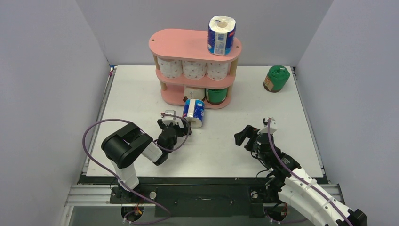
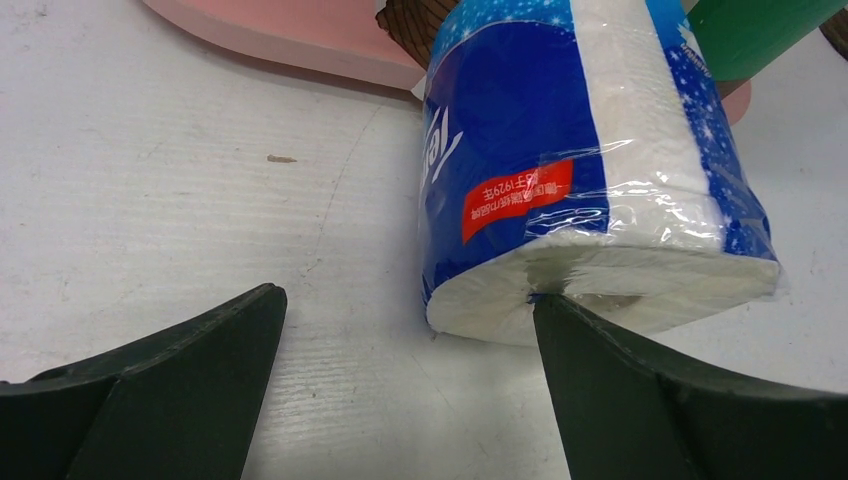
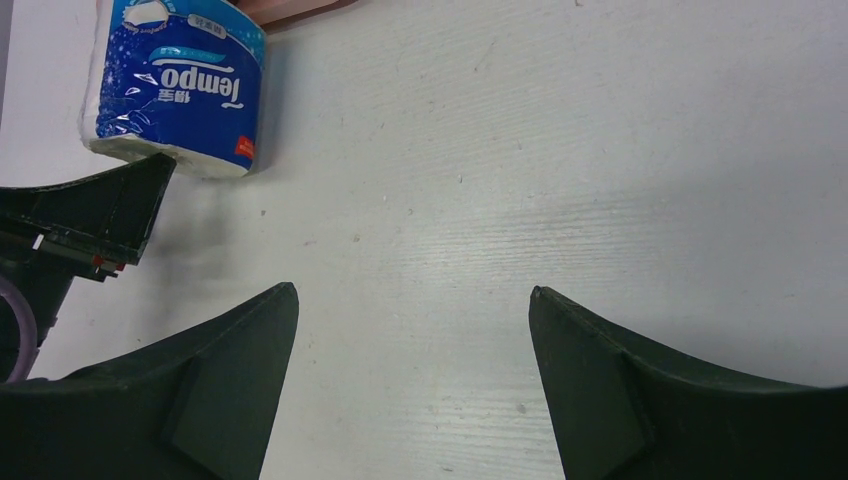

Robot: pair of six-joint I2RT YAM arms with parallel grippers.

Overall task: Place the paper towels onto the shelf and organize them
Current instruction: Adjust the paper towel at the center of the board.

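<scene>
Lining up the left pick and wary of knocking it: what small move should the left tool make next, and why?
Probably shift the left tool sideways toward the blue-and-white roll before closing. Its jaws stand open, but the roll lies off-centre, its end at one finger, not between both.

Glossy plastic-wrapped paper roll (image 2: 520, 130), matt table (image 2: 180, 210)

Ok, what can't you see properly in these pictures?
- Top view: the shelf has upper boards that hide most of its lowest tier, so anything at the back there is unseen.
- Left wrist view: the blue roll is cut off by the top edge, and a finger of the left tool covers where they might touch.
- Top view: the green roll has a label too small to read.
</scene>
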